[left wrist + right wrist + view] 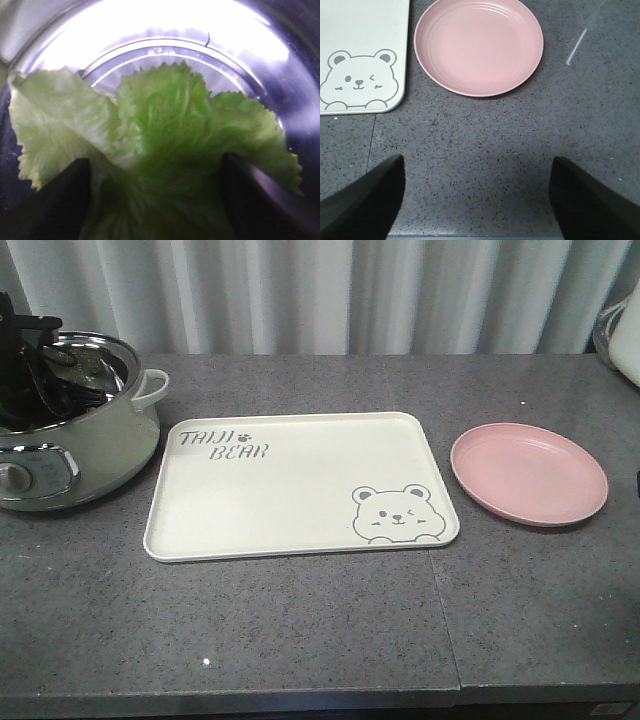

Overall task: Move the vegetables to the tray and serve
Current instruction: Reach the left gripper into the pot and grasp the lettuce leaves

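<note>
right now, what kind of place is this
Probably a kitchen or serving counter: a grey speckled countertop, a metal-rimmed pot with lettuce in it, and a tray and pink plate laid out beside it.

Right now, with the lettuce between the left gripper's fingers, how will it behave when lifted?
The lettuce looks thin and crinkled, so probably floppy, drooping around the left gripper. Likely very light; its frilled edges could tear.

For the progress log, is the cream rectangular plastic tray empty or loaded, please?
Empty: the cream rectangular plastic tray is bare; the crinkled green lettuce leaves lie in the shiny metal pot.
</note>
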{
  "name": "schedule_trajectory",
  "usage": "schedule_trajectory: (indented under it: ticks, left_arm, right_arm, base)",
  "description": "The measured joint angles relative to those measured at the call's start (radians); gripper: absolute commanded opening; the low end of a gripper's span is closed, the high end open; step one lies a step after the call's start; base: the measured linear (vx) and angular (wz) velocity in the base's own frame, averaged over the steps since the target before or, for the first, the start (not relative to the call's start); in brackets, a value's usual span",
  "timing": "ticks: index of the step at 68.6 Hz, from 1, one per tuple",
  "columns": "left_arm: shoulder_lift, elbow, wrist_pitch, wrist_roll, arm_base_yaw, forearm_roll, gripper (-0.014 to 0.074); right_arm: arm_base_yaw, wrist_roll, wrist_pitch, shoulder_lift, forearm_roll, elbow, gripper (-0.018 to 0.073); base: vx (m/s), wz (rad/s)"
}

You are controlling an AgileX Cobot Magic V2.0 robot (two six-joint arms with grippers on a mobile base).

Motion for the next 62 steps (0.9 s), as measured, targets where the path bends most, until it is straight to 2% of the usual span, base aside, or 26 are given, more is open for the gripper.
schedule_trajectory:
  ticks: [22,62]
  left_arm:
    - [0.005,0.0,-0.022,-0.005,-0.001,0.0,-0.0011]
    - [-0.022,0.012,0.001,0.002,-0.001,0.027,-0.0008]
  right_arm:
    - [0.0,0.0,0.0,0.0,0.0,0.0,0.0582]
    - [0.0,0.0,0.001,0.0,0.0,0.0,0.0582]
  base:
    - [0.0,0.0]
    - [0.0,0.0]
